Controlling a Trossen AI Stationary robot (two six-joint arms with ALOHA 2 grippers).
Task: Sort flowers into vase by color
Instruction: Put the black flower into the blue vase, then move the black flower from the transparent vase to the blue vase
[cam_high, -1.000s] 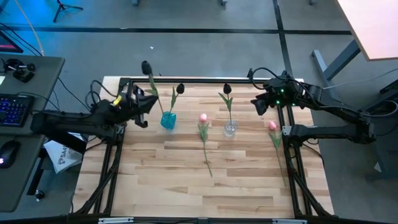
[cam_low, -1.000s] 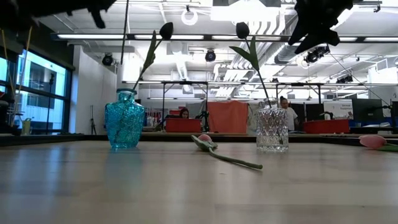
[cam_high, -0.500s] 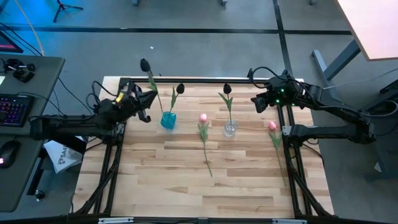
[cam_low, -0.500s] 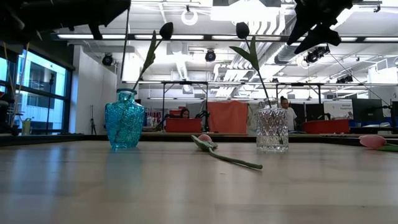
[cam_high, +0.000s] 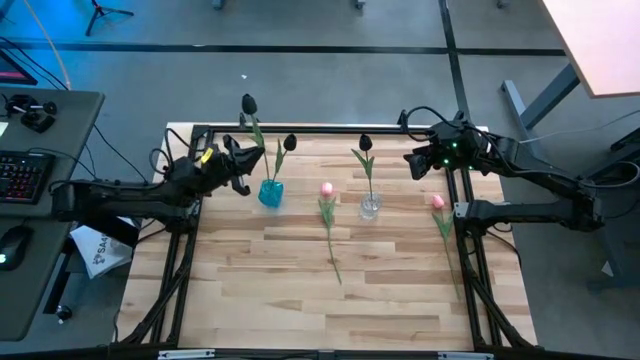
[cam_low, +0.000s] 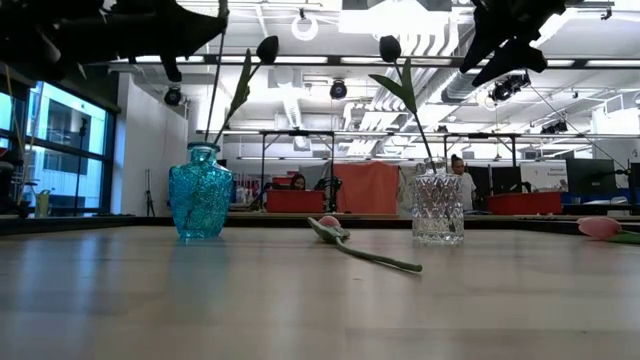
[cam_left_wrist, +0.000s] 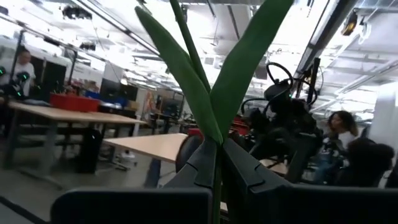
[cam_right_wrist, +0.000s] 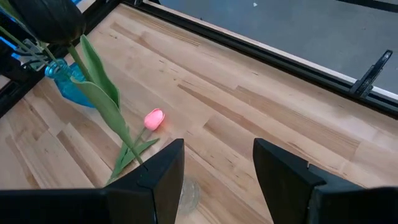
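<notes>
Between left gripper (cam_left_wrist: 217, 167) fingers: green stem (cam_left_wrist: 217, 186) (hidden overhead).

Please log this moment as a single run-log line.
left gripper: shut on dark tulip, beside blue vase | right gripper: open, idle | pink tulips: on table

high: overhead | low: table-level | both share blue vase (cam_high: 270, 193)

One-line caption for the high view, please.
Left gripper carries a dark tulip toward the blue vase; two pink tulips lie on the table.
</notes>
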